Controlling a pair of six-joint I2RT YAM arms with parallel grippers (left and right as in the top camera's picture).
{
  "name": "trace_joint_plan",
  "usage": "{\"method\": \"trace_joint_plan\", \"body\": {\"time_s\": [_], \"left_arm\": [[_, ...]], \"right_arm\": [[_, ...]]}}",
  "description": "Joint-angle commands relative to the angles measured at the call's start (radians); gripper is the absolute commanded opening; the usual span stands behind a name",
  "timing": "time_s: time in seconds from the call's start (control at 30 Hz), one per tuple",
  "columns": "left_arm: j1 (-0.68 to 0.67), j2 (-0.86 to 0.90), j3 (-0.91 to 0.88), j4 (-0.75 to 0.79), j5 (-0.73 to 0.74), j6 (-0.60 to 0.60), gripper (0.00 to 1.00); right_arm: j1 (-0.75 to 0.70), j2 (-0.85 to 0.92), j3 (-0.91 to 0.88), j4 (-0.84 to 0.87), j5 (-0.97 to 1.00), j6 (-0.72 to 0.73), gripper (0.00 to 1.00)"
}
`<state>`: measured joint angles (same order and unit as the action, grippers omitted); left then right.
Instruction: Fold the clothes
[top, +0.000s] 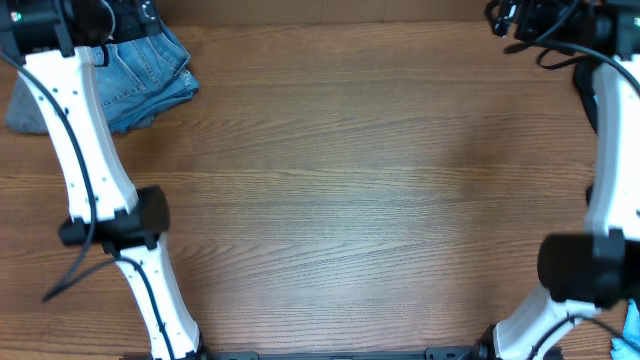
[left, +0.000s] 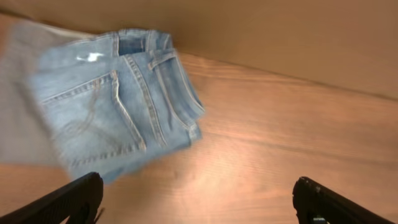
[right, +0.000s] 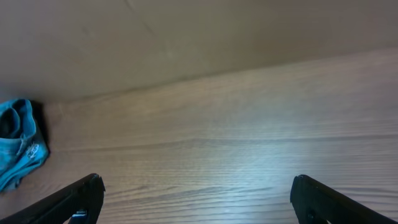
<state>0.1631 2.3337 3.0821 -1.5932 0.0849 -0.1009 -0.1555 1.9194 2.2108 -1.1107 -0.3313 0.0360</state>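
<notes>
Entry, fold-the-clothes run. The jeans (top: 145, 80) lie at about 10 o'clock on the desk (top: 350, 180), close to its far edge. They are gathered into a compact, roughly rectangular bundle, with the waistband and a stitched back pocket facing up in the left wrist view. I judge the folding of this piece done or nearly so: no leg trails out, though the layered edges on the side toward the desk's middle sit slightly uneven. The bundle partly overlaps a grey cloth (top: 25, 110) that pokes out toward 9 o'clock. Left pincer (left: 199, 205): fingers wide apart, holding nothing, hovering off the bundle with the jeans ahead of it at 10 o'clock in its own camera. Right pincer (right: 196, 205): fingers also wide apart, empty, up at 1 o'clock over bare wood. A crumpled bright blue item (right: 18, 149) shows at 9 o'clock in its view, against the back panel; I cannot tell what it is. What is left, by my reading: at most a squaring of the stack, or nothing. Room for moving: the whole centre, from 3 o'clock round to 8 o'clock, is open wood. The tight spot is the 10 o'clock corner, where bundle, grey cloth, far edge and left arm crowd together.
</notes>
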Motion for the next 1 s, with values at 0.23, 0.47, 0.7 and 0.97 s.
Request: {"method": "trace_joint_plan", "body": {"time_s": [0.23,0.47,0.7,0.97], "left_arm": [[-0.163,-0.261,0.011,-0.092,-0.222,-0.087,1.00],[-0.182,-0.260,0.011,-0.083,-0.222,-0.087,1.00],[-0.182,-0.260,0.011,-0.083,-0.222,-0.087,1.00],[-0.183,-0.260,0.011,-0.083,-0.222,-0.087,1.00]], "right_arm": [[-0.003,-0.181,0.023,-0.082,0.144,-0.096,1.00],[-0.003,-0.182,0.023,-0.074,0.143,-0.096,1.00],[-0.003,-0.182,0.023,-0.034,0.066,-0.095,1.00],[-0.006,-0.192,0.023,-0.110,0.072,-0.088,1.00]]}}
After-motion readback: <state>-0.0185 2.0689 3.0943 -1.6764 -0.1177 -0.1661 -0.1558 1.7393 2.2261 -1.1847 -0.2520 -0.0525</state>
